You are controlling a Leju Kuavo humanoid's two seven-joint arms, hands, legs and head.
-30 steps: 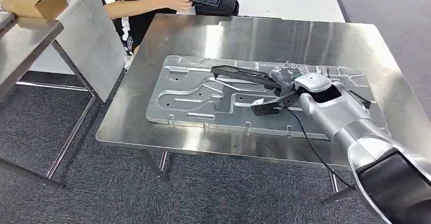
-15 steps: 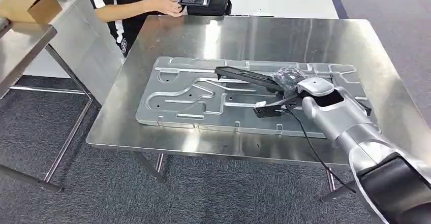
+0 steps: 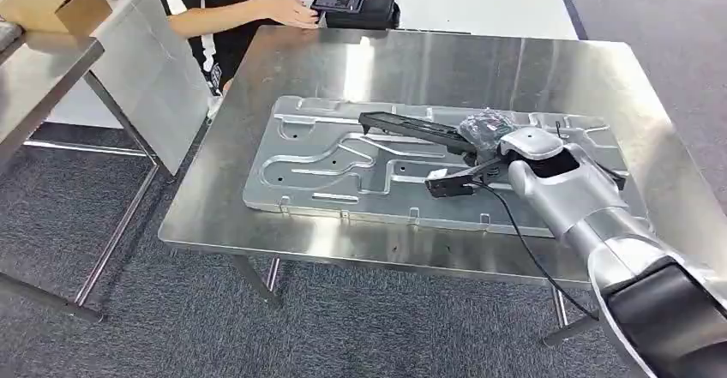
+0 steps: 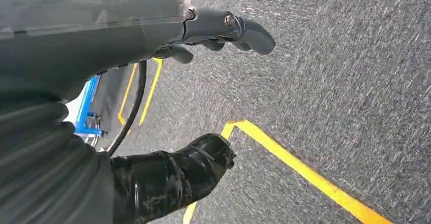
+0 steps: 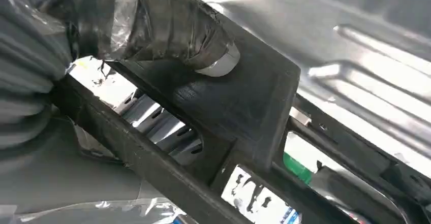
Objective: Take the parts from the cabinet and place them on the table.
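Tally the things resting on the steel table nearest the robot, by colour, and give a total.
Silver: 1, the stamped metal panel.
Black: 1, the black frame part held by the right hand, lying across the panel.
Total: 2.

The head view looks forward and down from high on the body across the steel table [image 3: 411,61], taking in the stamped metal panel [image 3: 326,164]. The right wrist view sits very close over that same panel [image 5: 356,56] and the black part [image 5: 239,97] on it. The left wrist view faces down at grey carpet [image 4: 356,71] crossed by a yellow line [image 4: 305,170].
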